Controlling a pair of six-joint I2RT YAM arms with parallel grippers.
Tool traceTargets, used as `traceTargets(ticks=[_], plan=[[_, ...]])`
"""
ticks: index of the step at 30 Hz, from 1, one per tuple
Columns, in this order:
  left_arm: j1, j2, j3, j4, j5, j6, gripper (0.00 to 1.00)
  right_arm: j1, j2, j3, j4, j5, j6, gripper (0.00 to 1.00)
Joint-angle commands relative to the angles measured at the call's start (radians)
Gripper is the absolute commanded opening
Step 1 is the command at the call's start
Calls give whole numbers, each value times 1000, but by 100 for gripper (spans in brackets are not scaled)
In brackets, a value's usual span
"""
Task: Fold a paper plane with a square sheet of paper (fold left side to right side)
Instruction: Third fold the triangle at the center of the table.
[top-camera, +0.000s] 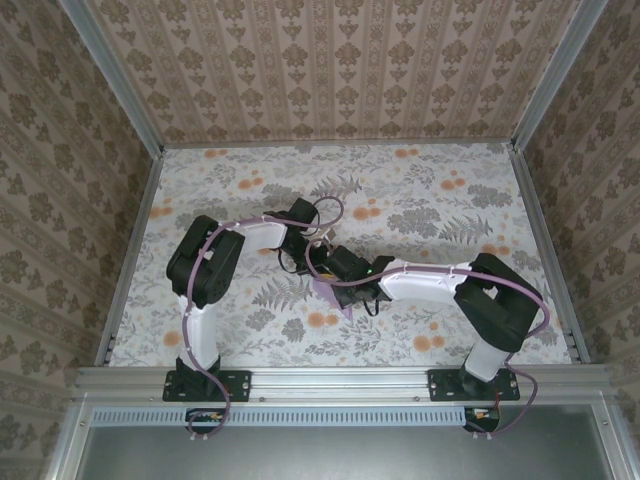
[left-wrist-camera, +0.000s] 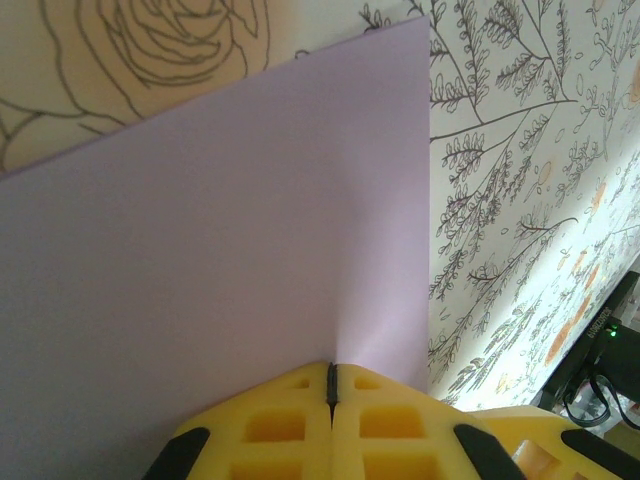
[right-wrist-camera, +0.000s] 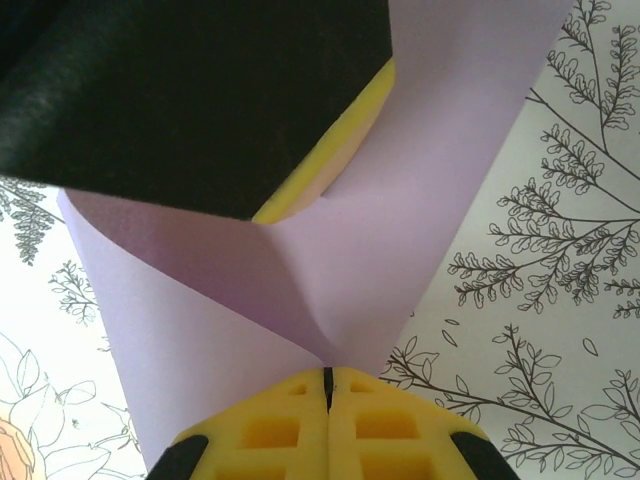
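A pale lilac sheet of paper (top-camera: 329, 296) lies on the table between both arms at mid-table. It is a bent sheet with one soft crease, not a pointed paper plane. In the left wrist view the paper (left-wrist-camera: 230, 230) spreads flat and wide, and my left gripper (left-wrist-camera: 331, 368) is shut on its near edge. In the right wrist view the paper (right-wrist-camera: 330, 270) curls over in a soft fold. My right gripper (right-wrist-camera: 327, 373) is shut on the fold's lower point. The left gripper's black body and yellow pad (right-wrist-camera: 335, 135) pinch the sheet from above. From overhead, the left gripper (top-camera: 316, 252) and right gripper (top-camera: 334, 278) almost touch.
The table wears a cloth printed with ferns and orange flowers (top-camera: 420, 210). Patterned walls with metal rails (top-camera: 135, 230) close it in on three sides. The right arm's black link with a green light (left-wrist-camera: 603, 345) sits close beside the paper. Purple cables loop over both arms.
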Motion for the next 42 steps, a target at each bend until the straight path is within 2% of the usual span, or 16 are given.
traceTargets(ticks=[1, 16, 42], plan=[[-12, 42, -12, -26, -34, 18, 5, -6, 20, 30, -32, 32, 22, 0], [-12, 40, -14, -27, -33, 17, 5, -12, 30, 37, -39, 69, 45, 0], [-12, 44, -18, -19, -29, 14, 5, -13, 55, 39, -14, 65, 65, 0]])
